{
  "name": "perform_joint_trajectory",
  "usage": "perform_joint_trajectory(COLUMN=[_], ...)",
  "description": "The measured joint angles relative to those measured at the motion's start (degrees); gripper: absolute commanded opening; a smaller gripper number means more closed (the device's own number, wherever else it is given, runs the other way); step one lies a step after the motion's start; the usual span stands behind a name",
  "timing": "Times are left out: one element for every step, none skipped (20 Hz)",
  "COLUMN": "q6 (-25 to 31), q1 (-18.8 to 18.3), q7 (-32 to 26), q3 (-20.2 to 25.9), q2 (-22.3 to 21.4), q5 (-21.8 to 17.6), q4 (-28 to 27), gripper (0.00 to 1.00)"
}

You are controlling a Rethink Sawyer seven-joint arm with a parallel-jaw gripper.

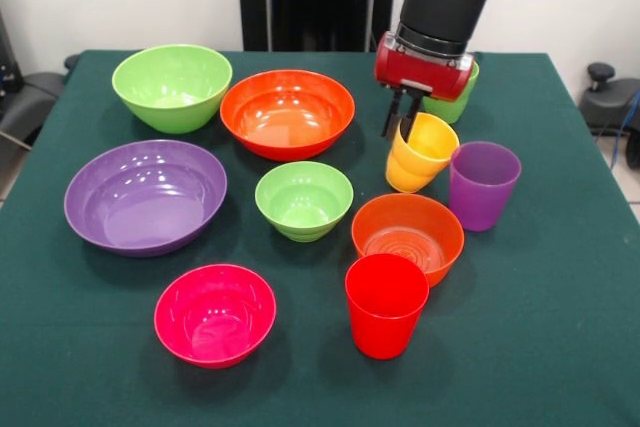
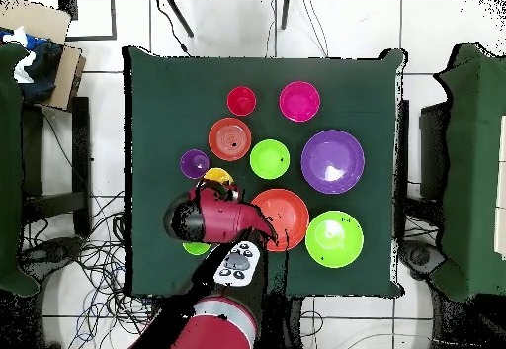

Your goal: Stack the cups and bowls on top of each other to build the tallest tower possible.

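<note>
The yellow cup (image 1: 421,152) is tilted, its mouth leaning toward the purple cup, and the gripper (image 1: 402,123) has its dark fingers (image 1: 410,119) at the cup's far rim; they appear to straddle that rim and pinch it, though the exact contact is hard to make out. In the overhead view only a sliver of the yellow cup (image 2: 217,176) shows beyond the arm (image 2: 212,217). Just behind the gripper stands the light green cup (image 1: 456,99), mostly hidden by the red wrist. The purple cup (image 1: 483,184) stands upright just beside the yellow one, on its side away from the bowls. The small orange bowl (image 1: 408,237) lies nearer the camera, and the red cup (image 1: 385,304) stands upright just in front of it, touching or nearly so.

The small lime green bowl (image 1: 303,199) sits at mid-table. The large orange bowl (image 1: 287,113) lies behind it, with the large lime green bowl (image 1: 172,86) beside that toward the far corner. The large purple bowl (image 1: 145,196) and the small magenta-pink bowl (image 1: 215,313) lie separately nearer the camera. All bowls rest mouth up on the dark green tablecloth (image 1: 560,327); nothing is stacked.

No brand, label or writing can be read on any item.
</note>
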Motion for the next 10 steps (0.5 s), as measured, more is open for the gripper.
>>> perform_joint_trajectory(q6=[0.1, 0.2, 0.5, 1.0, 1.1, 1.5, 1.6, 1.8, 1.9, 2.0], q1=[-0.3, -0.6, -1.0, -1.7, -2.0, -2.7, -3.1, -3.6, -4.3, -5.0], q7=[0.0, 0.0, 0.0, 0.0, 0.0, 0.0, 0.0, 0.0, 0.0, 0.0], q3=[0.2, 0.4, 0.6, 0.9, 1.1, 1.3, 1.4, 1.6, 1.7, 1.8], q2=[-0.4, -0.9, -1.6, -2.5, -2.9, -3.8, -4.2, -4.8, -5.5, -6.0], q5=[0.0, 0.0, 0.0, 0.0, 0.0, 0.0, 0.0, 0.0, 0.0, 0.0], q4=[0.1, 0.2, 0.4, 0.6, 0.7, 0.9, 0.9, 1.0, 1.2, 1.2], gripper=[0.00, 0.00, 0.00, 0.00, 0.00, 0.00, 0.00, 0.00, 0.00, 0.00])
